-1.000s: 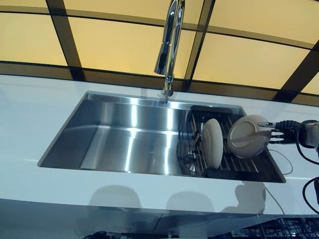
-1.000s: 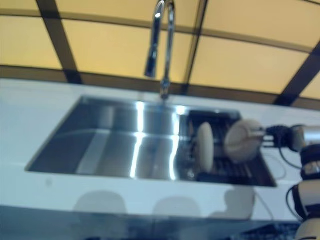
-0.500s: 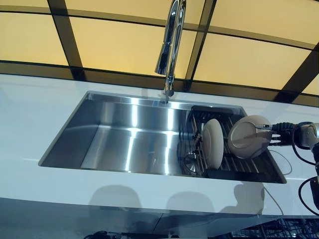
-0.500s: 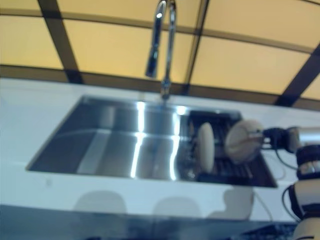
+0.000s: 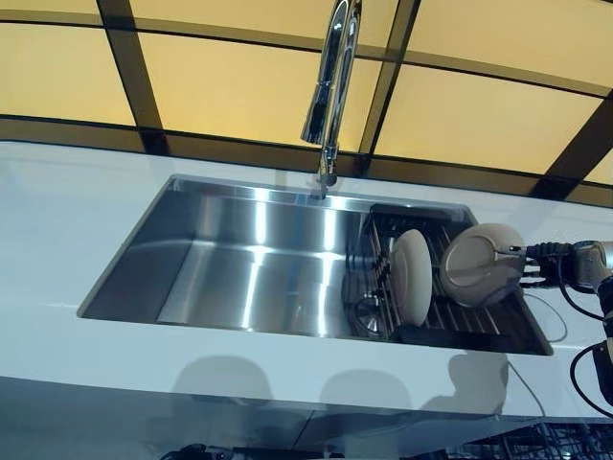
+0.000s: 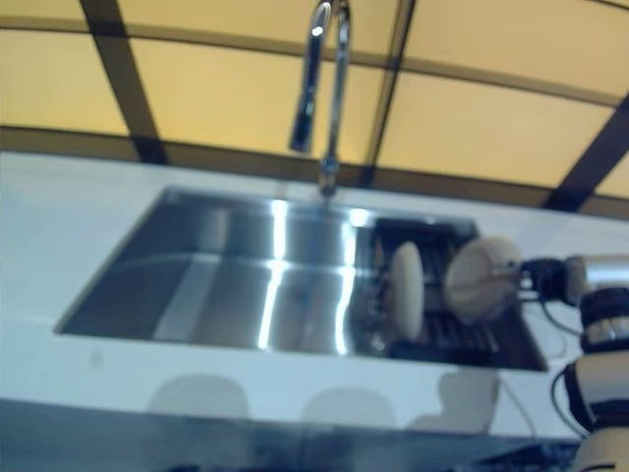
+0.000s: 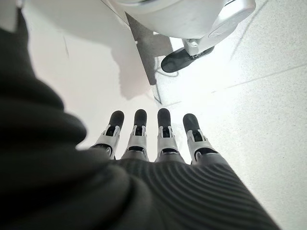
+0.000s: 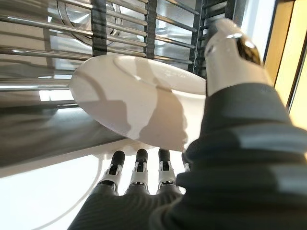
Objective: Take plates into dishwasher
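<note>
A beige plate point(image 5: 479, 264) is tilted above the dark wire rack point(image 5: 460, 321) in the right end of the steel sink point(image 5: 239, 268). My right hand point(image 5: 551, 264) comes in from the right and is just starting to close on its rim. In the right wrist view the thumb point(image 8: 230, 57) lies over the plate point(image 8: 139, 103) and the fingers point(image 8: 139, 167) run beneath it. A second beige plate point(image 5: 412, 276) stands on edge in the rack, just left of the tilted one. My left hand point(image 7: 163, 139) hangs over the floor with straight fingers, holding nothing.
A tall chrome faucet point(image 5: 330, 86) rises behind the sink's middle. White countertop point(image 5: 57, 230) surrounds the sink, with yellow panels in dark frames behind. A dark wire basket point(image 5: 522, 443) shows below the counter's front edge at the lower right.
The whole view has shifted slightly right. My right hand has barely moved, still open at the plate over the rack.
</note>
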Tool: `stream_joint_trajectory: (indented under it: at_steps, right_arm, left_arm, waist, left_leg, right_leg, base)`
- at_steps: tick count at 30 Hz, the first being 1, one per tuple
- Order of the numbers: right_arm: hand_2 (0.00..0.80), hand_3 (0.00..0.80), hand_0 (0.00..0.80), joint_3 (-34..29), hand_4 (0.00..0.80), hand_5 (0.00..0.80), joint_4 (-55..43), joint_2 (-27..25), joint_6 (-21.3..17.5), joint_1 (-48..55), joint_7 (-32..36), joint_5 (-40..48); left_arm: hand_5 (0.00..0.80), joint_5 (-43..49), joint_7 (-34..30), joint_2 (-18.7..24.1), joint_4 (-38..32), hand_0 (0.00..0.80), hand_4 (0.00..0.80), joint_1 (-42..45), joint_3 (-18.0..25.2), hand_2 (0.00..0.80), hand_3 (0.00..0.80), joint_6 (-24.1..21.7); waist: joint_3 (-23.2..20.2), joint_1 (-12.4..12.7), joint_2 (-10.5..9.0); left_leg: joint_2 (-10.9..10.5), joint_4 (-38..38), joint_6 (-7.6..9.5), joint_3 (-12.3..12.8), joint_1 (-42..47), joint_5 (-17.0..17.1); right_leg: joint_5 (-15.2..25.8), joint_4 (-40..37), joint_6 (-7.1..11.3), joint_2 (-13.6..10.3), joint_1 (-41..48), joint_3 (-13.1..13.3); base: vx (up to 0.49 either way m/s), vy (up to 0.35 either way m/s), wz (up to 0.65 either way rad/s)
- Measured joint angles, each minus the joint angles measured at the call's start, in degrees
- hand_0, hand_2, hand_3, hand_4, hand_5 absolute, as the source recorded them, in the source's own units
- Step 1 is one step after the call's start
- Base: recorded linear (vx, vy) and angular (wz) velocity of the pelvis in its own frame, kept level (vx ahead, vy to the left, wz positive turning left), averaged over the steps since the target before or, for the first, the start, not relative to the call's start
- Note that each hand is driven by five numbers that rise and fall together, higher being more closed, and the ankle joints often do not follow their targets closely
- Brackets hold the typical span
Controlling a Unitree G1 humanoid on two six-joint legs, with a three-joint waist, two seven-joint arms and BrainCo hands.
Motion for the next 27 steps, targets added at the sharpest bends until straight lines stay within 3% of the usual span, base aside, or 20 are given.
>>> stream_joint_trajectory:
  at_steps: [4, 5, 8, 12, 13, 27]
  right_arm:
    - [0.292, 0.292, 0.292, 0.0, 0.292, 0.292, 0.0, 0.1, 0.0, 0.0, -0.9, 0.0]
    - [0.405, 0.405, 0.405, 0.0, 0.405, 0.405, 0.0, 0.1, 0.0, 0.0, -0.9, 0.0]
    - [0.562, 0.562, 0.562, 0.0, 0.562, 0.562, 0.0, 0.1, 0.0, 0.0, -0.9, 0.0]
    - [0.706, 0.706, 0.706, -0.1, 0.706, 0.706, 0.0, 0.1, -0.8, -0.1, -1.9, -0.1]
    - [0.797, 0.797, 0.797, -0.1, 0.797, 0.797, 0.0, 0.1, -1.3, -0.4, -2.0, 0.0]
    - [0.8, 0.8, 0.8, -0.1, 0.8, 0.8, 0.0, 0.4, -2.0, -0.7, -3.5, 0.9]
  left_arm:
    - [0.0, 0.0, 0.0, 0.0, 0.0, 0.0, 0.0, 0.0, -0.4, 0.0, 0.0, 0.0]
    - [0.0, 0.0, 0.0, 0.0, 0.0, 0.0, 0.0, 0.0, -0.4, 0.0, 0.0, 0.0]
    - [0.0, 0.0, 0.0, 0.0, 0.0, 0.0, 0.0, 0.0, -0.4, 0.0, 0.0, 0.0]
    - [0.0, 0.0, 0.0, 0.1, 0.0, 0.0, 0.0, 0.0, -0.4, 0.0, 0.0, 0.0]
    - [0.0, 0.0, 0.0, 0.1, 0.0, 0.0, 0.0, -0.1, -0.4, 0.0, 0.0, 0.0]
    - [0.0, 0.0, 0.0, 0.1, 0.0, 0.0, 0.0, -0.6, -0.4, 0.0, 0.0, 0.0]
  waist:
    - [0.1, 0.1, -0.07]
    - [0.1, 0.1, -0.07]
    - [0.2, 0.0, -0.1]
    - [0.3, 0.1, -0.15]
    - [0.4, 0.0, -0.17]
    - [0.8, 0.1, -0.37]
  left_leg:
    - [-0.1, 0.0, 0.04, -0.1, -0.1, 0.0]
    - [-0.1, 0.0, 0.06, -0.1, -0.2, 0.0]
    - [-0.1, 0.0, 0.07, -0.1, -0.2, 0.0]
    - [-0.1, 0.0, 0.06, -0.1, -0.2, 0.0]
    - [-0.1, 0.0, 0.06, -0.1, -0.2, 0.0]
    - [-0.1, 0.0, 0.07, -0.1, -0.3, 0.0]
  right_leg:
    - [0.0, 0.0, 0.02, -0.1, 0.0, -0.2]
    - [0.0, 0.0, 0.04, -0.1, 0.0, -0.3]
    - [0.0, 0.0, 0.05, -0.2, 0.0, -0.3]
    - [0.0, 0.0, 0.05, -0.1, 0.0, -0.4]
    - [0.0, 0.0, 0.06, -0.1, 0.0, -0.4]
    - [-0.1, 0.0, 0.16, -0.2, 0.0, -0.5]
  base:
    - [-0.004, 0.003, 0.02]
    - [-0.008, 0.004, 0.03]
    - [0.0, 0.0, 0.0]
    - [0.0, 0.0, 0.0]
    - [0.0, 0.0, 0.0]
    - [0.0, 0.0, 0.0]
